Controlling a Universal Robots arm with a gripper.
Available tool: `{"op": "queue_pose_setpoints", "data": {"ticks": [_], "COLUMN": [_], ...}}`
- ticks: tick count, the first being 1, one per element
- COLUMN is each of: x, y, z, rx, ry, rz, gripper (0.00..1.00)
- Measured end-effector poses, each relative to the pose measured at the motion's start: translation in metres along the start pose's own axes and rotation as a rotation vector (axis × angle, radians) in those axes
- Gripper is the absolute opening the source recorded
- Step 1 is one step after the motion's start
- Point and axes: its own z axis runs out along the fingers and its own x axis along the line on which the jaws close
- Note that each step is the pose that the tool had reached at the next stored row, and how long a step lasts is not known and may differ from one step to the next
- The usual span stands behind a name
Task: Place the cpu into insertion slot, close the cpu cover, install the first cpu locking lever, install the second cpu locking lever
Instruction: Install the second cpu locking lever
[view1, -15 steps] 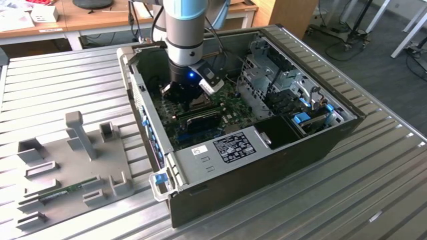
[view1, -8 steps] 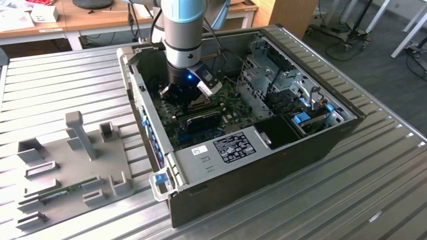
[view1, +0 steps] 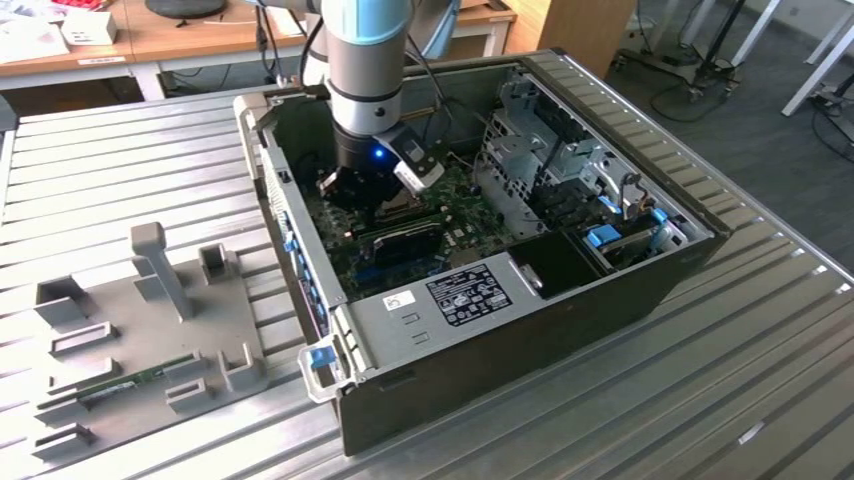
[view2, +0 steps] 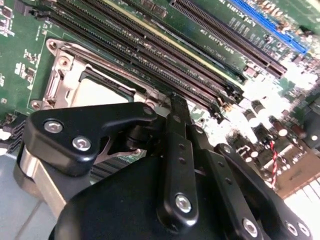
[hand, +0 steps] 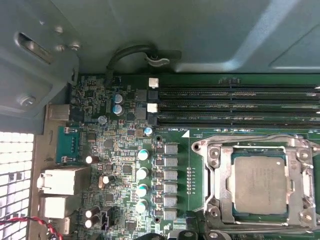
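In the second wrist view the gripper (view2: 172, 107) fills the foreground: matte black linkage arms pinned with bright round screws, its fingers drawn together into 1 narrow tip, clenched on nothing that shows. That tip hangs just over the edge of the insertion slot (view2: 65, 75), beside the long black memory slots (view2: 165, 55) with their fine ribbed contacts.

In the first wrist view the cpu (hand: 260, 185), a flat square chip with a dull silver-grey metal top, lies seated in the insertion slot (hand: 200, 195). The cpu cover (hand: 225, 187), a thin silver-metal frame with a large square window, lies flat over it, so the chip's top shows through the window. The green motherboard (hand: 115, 150) around it is crowded with small cylindrical capacitors (hand: 143, 174) and a column of grey square chokes (hand: 171, 182). Near the board's edge sit boxy metal port housings (hand: 57, 180).

In the exterior view the grey arm (view1: 363, 70) reaches down into the open black computer case (view1: 534, 330), gripper (view1: 358, 195) low over the board. The case rests on a ribbed metal table (view1: 747, 350). To the exterior view's left lies a grey plastic fixture tray (view1: 147, 330) with upright posts and slots. Wooden desks (view1: 200, 35) stand beyond.
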Motion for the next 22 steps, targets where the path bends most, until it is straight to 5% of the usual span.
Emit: {"op": "queue_pose_setpoints", "data": {"ticks": [5,11,19,22], "x": [-0.0004,-0.0024,-0.0329,-0.0379], "y": [0.0006,0.0006,0.0003,0.0005], "z": [-0.0139,-0.0142,-0.0129,-0.0127], "rx": [0.0009,0.0009,0.0007,0.0009], "ry": [0.0005,0.0005,0.0012,0.0012], "rz": [0.000,0.000,0.000,0.000], "gripper": [0.10,0.10,0.10,0.10]}}
